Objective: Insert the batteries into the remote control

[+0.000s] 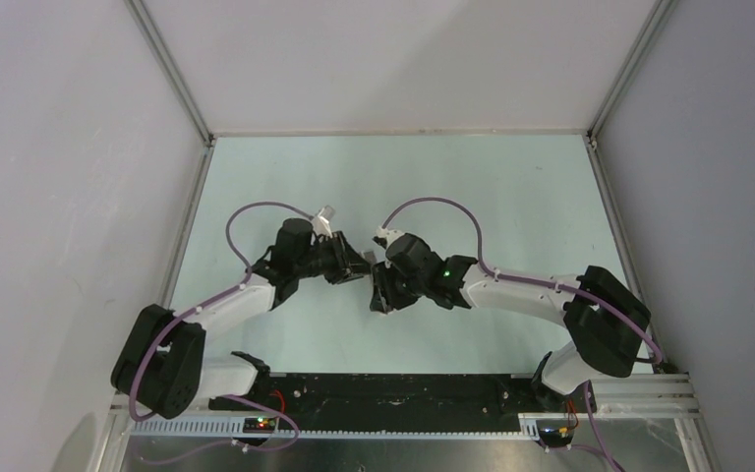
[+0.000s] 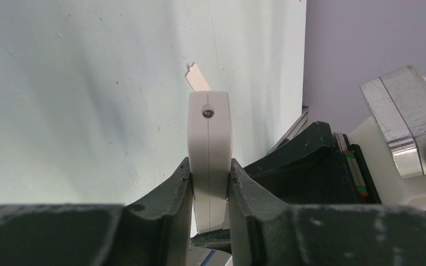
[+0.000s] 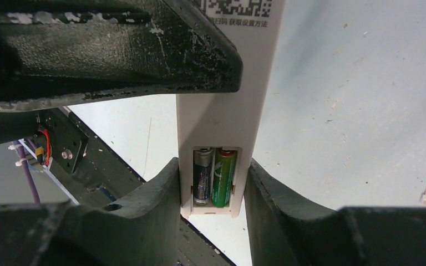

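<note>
In the top view, the left tool point(image 1: 352, 264) and right tool point(image 1: 385, 285) stood nose to nose over the middle of the worktop point(image 1: 511, 197); whatever they held was hidden from me there.

On the left wrist view, the left tool pinched the remote control point(image 2: 209, 133) edge-on, its long axis running straight ahead of the fingers. A pale flat piece point(image 2: 198, 77) lay beyond it on the worktop.

On the right wrist view, the right tool's fingers point(image 3: 155, 199) sat against both long edges at the bay end, so I judged it pinching too. The batteries point(image 3: 223, 177), one blackish and one green, lay side by side in the bay, along the remote control's length. The right tool was the nearer to that bay.
</note>
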`<control>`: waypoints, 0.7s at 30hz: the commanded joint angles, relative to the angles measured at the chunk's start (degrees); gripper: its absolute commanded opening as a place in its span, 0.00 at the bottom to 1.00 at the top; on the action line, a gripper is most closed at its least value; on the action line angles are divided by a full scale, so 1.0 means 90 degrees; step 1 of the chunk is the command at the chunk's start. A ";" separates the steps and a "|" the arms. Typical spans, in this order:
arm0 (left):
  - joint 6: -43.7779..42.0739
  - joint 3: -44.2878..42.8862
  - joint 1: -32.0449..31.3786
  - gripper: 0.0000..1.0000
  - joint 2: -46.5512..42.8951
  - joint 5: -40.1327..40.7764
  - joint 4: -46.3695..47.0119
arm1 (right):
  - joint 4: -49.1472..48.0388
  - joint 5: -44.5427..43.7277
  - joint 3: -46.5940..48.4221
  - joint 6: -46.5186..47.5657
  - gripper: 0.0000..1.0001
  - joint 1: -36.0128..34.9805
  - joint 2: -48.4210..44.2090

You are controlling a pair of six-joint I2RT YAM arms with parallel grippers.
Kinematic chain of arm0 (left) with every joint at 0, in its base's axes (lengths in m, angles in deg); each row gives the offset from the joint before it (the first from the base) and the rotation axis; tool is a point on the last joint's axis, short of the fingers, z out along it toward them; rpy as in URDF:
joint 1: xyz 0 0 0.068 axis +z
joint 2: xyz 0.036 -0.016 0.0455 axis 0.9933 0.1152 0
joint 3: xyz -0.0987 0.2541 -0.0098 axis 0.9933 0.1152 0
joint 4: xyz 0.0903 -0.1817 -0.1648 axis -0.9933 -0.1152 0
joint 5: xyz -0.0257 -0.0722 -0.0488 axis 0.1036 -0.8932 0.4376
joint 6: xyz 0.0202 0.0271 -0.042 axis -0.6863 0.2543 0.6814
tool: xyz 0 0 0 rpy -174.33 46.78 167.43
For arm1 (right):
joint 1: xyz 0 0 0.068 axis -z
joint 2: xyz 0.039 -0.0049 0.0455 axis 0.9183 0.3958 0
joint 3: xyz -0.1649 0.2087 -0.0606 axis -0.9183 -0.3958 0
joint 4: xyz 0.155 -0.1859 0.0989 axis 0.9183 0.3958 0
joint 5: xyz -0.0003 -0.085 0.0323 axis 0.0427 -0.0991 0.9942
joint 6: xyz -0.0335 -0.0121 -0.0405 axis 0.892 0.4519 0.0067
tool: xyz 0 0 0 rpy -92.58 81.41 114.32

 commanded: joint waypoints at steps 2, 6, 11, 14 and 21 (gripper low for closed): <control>-0.0098 0.0076 -0.0048 0.45 -0.0499 0.0227 -0.0075 | -0.0034 -0.0381 0.0258 0.0141 0.24 -0.0188 -0.0025; -0.0741 -0.0223 -0.0036 0.64 -0.0966 0.2069 -0.1878 | 0.0519 -0.0917 0.0311 0.0229 0.24 -0.0342 0.0017; -0.0721 -0.0184 0.0081 0.70 -0.1671 0.3219 -0.3042 | 0.1167 -0.1523 0.0341 0.0301 0.24 -0.0531 0.0213; -0.0579 -0.0014 0.0093 0.70 -0.2153 0.3428 -0.3131 | 0.1507 -0.1764 0.0388 0.0360 0.25 -0.0603 0.0406; -0.0563 0.0083 0.0129 0.70 -0.2677 0.3441 -0.3302 | 0.2260 -0.2152 0.0848 0.0602 0.32 -0.0731 0.1015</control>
